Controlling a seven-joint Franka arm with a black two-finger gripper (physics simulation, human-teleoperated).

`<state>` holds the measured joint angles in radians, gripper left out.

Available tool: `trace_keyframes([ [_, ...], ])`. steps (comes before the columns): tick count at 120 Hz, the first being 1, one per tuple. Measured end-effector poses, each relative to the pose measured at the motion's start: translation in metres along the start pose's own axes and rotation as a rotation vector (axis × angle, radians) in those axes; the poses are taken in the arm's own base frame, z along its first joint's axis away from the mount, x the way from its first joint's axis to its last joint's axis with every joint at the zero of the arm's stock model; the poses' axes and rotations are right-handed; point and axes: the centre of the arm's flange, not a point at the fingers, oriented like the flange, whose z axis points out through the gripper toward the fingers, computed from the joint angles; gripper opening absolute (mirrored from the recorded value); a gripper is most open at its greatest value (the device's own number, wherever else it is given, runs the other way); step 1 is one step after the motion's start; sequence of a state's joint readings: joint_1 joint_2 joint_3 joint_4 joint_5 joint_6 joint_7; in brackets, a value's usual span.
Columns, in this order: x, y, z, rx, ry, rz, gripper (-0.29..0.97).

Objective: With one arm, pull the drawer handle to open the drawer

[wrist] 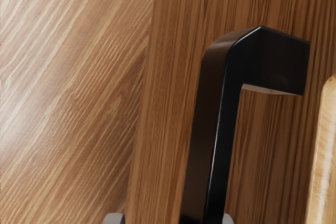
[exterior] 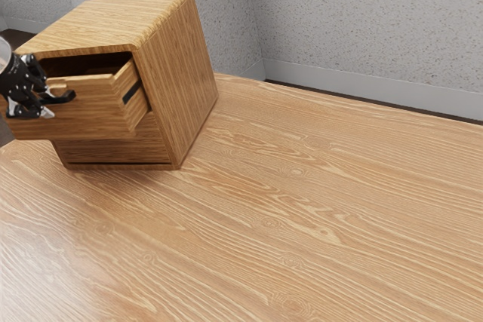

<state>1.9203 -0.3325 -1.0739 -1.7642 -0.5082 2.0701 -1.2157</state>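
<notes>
Clearly, the drawer [exterior: 83,107] stands partly pulled out of the wooden cabinet [exterior: 172,73] in the upper left of the exterior view. Its front faces the exterior view's left and a dark gap shows above it, inside the cabinet. A short black slot [exterior: 132,93] runs along the side of the drawer that can be seen. The cabinet sits on a wooden table [exterior: 302,209], turned at an angle to the table's edges, with a second, lower drawer front [exterior: 113,152] flush beneath the open one.

The black gripper [exterior: 47,103] comes in at the far left edge of the exterior view, right against the drawer front. From there the pictures do not let me tell whether the jaws are spread or pinching anything.

In the wrist view the black handle [wrist: 220,129] is very close to the camera. It is a bent bar with one long straight leg and a short elbow turning off it, standing proud of the drawer front [wrist: 168,77]. Beside the drawer front lies a stretch of wood with slanting grain. A paler wooden edge [wrist: 323,156] shows on the handle's other side.

Behind the table, a speckled grey wall [exterior: 339,13] with a pale baseboard [exterior: 377,84] crosses the upper right of the exterior view. Nothing else stands on the table near the cabinet, so the wide stretch of board toward the lower right holds no obstacle.
</notes>
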Motion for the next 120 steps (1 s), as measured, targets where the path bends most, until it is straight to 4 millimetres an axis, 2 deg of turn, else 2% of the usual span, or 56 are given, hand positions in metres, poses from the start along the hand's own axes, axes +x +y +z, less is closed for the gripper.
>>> trace_keyframes([
  [40,-0.007,-0.007,-0.003,0.006,0.014,-0.006,0.14],
  [72,-0.002,-0.015,-0.010,0.011,0.030,-0.027,0.14],
  [104,-0.013,-0.023,-0.015,0.009,0.045,-0.024,0.14],
  [120,-0.006,-0.028,-0.021,0.008,0.043,-0.039,0.14],
])
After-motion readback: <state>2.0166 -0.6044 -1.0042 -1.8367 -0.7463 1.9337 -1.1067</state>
